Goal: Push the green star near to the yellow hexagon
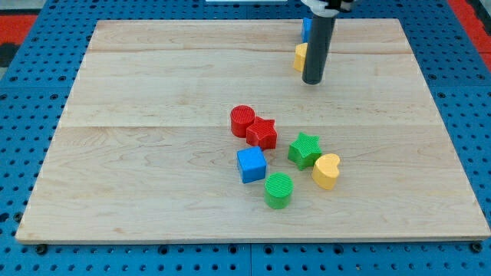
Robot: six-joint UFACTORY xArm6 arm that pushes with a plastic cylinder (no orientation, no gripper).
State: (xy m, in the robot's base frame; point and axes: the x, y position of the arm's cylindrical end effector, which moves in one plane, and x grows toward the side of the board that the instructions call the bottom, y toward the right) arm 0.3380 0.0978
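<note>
Rod: comes down from the view's top edge, upright, dark and straight; there are no jaws to spread or pinch, only a plain end
My tip (pixel 312 81): rests on the board near the view's top, right of centre; it touches no block that can be made out, though the rod hides part of two
Yellow block (pixel 299 57): just left of the rod, partly hidden by it; its shape cannot be told for sure
Blue block at top (pixel 305 29): behind the rod, above the yellow one; only a sliver shows
Green star (pixel 304 149): in the lower cluster, well apart from my tip and from the yellow block at the top
Yellow heart (pixel 327 171): just beside the green star, on its lower right
Red cylinder (pixel 242 120): touching the red star (pixel 262 133)
Blue cube (pixel 251 165): below the red star
Green cylinder (pixel 278 189): lowest of the cluster
Wooden board (pixel 153 153): holds all the blocks; it lies on a blue pegboard (pixel 23 92)
</note>
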